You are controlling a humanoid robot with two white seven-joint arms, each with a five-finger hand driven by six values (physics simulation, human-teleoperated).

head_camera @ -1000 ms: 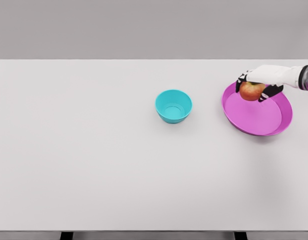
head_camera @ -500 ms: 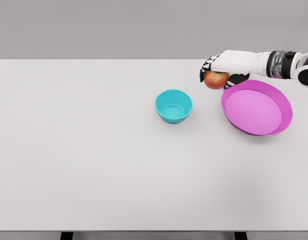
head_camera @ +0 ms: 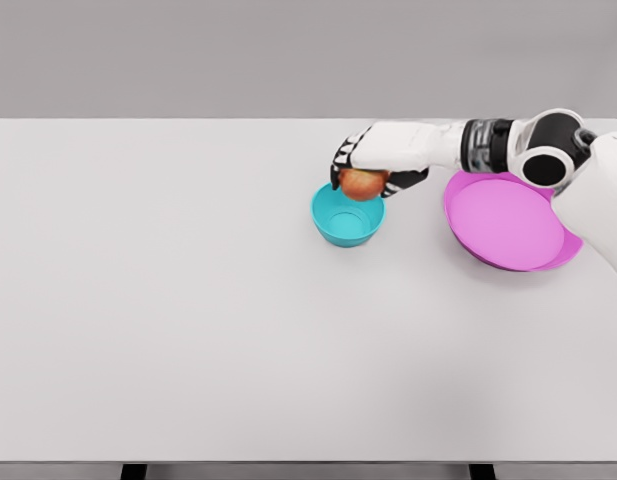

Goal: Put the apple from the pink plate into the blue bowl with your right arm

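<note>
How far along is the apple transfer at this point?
Pickup looks done: the pink plate is bare, and the right hand has the apple in its fingers over the far rim of the blue bowl. Carrying is nearly finished. Left to do: release the apple into the bowl, which holds nothing yet.

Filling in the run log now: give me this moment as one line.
phase: carry | right hand: shut on apple | apple: over blue bowl far rim, unreleased | pink plate: empty | left arm: out of view
</note>
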